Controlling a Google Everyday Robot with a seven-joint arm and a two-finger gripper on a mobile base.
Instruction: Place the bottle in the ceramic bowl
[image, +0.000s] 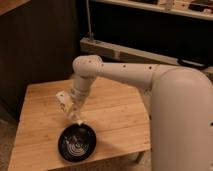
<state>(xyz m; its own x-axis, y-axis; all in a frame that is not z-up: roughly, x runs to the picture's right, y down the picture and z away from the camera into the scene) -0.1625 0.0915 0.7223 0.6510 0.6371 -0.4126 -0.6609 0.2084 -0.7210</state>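
Dim room behind, dark panelling on the left and a metal-framed rack across the back. Small wooden bench (115, 117) in the middle, light planks, near edge toward the camera.

White arm (120, 72) reaching in from the right, bent at the elbow over the bench's far half, forearm angled down toward the near-left corner. End effector (73, 116) well above the bench, just off the far rim of the bowl (77, 143), fingers closed tight. Bottle (63, 102) apparently clamped there, small pale body showing at the fingertips. Cap end not clear enough to pick out. Exactly where the fingers meet the bottle also hard to make out.

Black bowl sitting close to the bench's near edge, left of centre, pale rings showing inside, nothing in it. Bottle not yet over the bowl's middle: bowl lies just toward the near edge from the end effector, almost directly below and ahead of the fingertips.

Likely next: a short carry toward the near edge, then a release over the centre. Bowl much wider than the bottle, so good margin; main risk a tilted drop clipping the far rim and rolling out onto the planks.
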